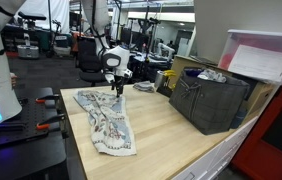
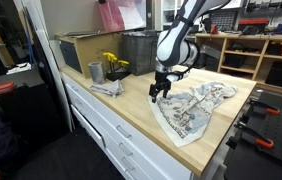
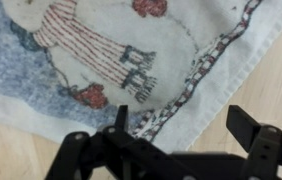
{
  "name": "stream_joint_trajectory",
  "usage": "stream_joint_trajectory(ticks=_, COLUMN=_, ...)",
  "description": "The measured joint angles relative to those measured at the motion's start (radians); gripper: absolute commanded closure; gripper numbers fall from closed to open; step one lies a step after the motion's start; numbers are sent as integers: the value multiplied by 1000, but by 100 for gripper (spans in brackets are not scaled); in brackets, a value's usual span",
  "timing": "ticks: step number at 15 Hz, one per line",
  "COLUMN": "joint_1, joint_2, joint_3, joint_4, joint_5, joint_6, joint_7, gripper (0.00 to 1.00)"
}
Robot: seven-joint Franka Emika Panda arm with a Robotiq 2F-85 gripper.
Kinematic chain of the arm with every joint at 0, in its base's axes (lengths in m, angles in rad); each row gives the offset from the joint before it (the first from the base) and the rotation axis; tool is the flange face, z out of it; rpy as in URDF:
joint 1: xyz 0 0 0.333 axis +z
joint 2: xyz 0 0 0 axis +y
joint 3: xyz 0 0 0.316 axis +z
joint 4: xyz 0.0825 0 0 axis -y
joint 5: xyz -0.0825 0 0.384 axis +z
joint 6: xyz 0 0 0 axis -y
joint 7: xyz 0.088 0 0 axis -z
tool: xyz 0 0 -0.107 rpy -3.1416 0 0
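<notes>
A patterned cloth (image 1: 105, 121) lies spread on the light wooden countertop (image 1: 166, 140); it also shows in an exterior view (image 2: 191, 108). It is white with a grey-blue patch, red figures, striped drawings and a dotted border (image 3: 101, 60). My gripper (image 1: 118, 88) hovers just above the cloth's far edge, near one corner (image 2: 158, 93). In the wrist view the two fingers (image 3: 186, 125) are spread apart, with the cloth's bordered edge and bare wood between them. Nothing is held.
A dark plastic crate (image 1: 213, 97) stands on the counter's far side, with another bin (image 2: 141, 50) and a box (image 2: 81, 52). A metal cup (image 2: 95, 71), a yellow item (image 2: 113, 63) and a crumpled rag (image 2: 107, 88) sit near it. Clamps (image 2: 264, 141) lie beyond the counter edge.
</notes>
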Motion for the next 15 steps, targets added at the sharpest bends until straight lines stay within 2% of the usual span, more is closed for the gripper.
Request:
stream_joint_trajectory(ticks=2, joint_1=28, joint_2=39, joint_3=-27, joint_4=13, joint_5=-59, joint_6=33, joint_7=27, gripper=34)
stream_joint_trajectory(ticks=9, joint_1=98, joint_2=61, joint_3=-98, joint_4=54, joint_5=-174, joint_6=46, joint_7=97, gripper=88)
stream_joint_trajectory(ticks=11, joint_1=110, joint_2=61, joint_3=-107, joint_4=72, joint_5=-183, joint_6=46, joint_7=104, gripper=100)
stream_joint_trajectory(ticks=15, joint_1=139, joint_2=62, joint_3=-108, joint_4=119, joint_5=-188, joint_6=46, joint_7=115, gripper=99)
